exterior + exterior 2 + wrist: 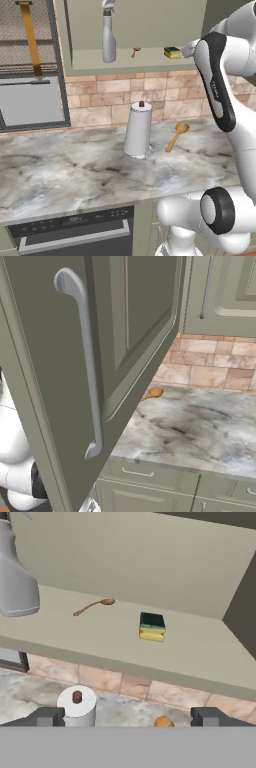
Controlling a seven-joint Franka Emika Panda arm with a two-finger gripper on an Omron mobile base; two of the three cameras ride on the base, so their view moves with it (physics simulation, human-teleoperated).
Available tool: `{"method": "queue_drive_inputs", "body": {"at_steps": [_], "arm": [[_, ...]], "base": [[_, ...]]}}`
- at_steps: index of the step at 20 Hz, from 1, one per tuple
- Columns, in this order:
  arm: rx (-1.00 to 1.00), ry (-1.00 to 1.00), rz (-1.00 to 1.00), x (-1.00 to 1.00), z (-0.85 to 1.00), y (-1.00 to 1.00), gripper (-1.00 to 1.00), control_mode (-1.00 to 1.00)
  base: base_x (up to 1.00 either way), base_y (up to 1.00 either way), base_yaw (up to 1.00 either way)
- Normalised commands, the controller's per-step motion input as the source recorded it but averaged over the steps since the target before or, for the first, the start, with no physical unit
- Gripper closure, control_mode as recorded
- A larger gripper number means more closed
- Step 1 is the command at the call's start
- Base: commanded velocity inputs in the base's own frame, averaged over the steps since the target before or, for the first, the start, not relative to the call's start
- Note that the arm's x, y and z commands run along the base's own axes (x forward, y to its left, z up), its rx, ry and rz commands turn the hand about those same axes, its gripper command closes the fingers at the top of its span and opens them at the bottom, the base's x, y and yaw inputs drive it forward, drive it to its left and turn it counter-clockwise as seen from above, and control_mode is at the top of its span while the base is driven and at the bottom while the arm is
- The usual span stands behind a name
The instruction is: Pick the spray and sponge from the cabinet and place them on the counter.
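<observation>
**Sponge and spray both wait on the cabinet shelf**

We see the sponge (152, 626) lying flat near the shelf's right end, set back from the front edge. We judge it light, soft and springy, so we would take it across its short sides and squeeze gently. The spray (108, 35) stands upright toward the shelf's left end; we expect rigid, slick plastic, top-heavy at the trigger, best held around the body below the neck. A small spoon (93, 605) lies between them, near the back wall. Our pincer (128, 717) hangs just outside the cabinet (150, 59), tips wide apart, holding nothing. Below, the countertop (60, 175) carries a paper-towel roll (138, 131) and wooden spoon (177, 135).
</observation>
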Motion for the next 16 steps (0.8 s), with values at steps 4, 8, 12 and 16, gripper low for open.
{"method": "queue_drive_inputs", "body": {"at_steps": [4, 8, 12, 16], "arm": [[0.0, 0.04, 0.0, 0.41, -0.11, -0.05, -1.0, -1.0], [0.0, 0.03, 0.0, 0.39, -0.1, -0.01, -1.0, -1.0], [0.0, 0.02, 0.0, 0.39, -0.12, 0.0, -1.0, -1.0], [0.0, 0.02, 0.0, 0.39, -0.11, -0.02, -1.0, -1.0]], "base": [[0.0, 0.0, 0.0], [0.0, 0.0, 0.0], [0.0, 0.0, 0.0], [0.0, 0.0, 0.0]]}}
